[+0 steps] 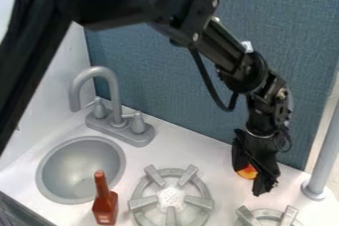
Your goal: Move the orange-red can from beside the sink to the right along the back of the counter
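Hanging at the right of the frame, the gripper (253,177) is low over the white counter (212,153), right at a small orange-and-yellow thing (247,172) that it partly covers. How far open the gripper is, and whether it has hold of the thing, cannot be told from here. A light, centred grip would serve best — the thing looks rounded and would likely roll if pinched off to one side. A straight lift seems safer than a sideways drag.

As for edges, the blue-grey panel (159,88) rises close behind, and the grey post (324,153) stands to the right, leaving little margin on those sides. Toward the lower centre there is more room, though the burner (171,197) there and the second burner (249,216) at the bottom edge have raised prongs. Farther left, the red-brown bottle (104,206) stands upright beside the round sink (41,170).
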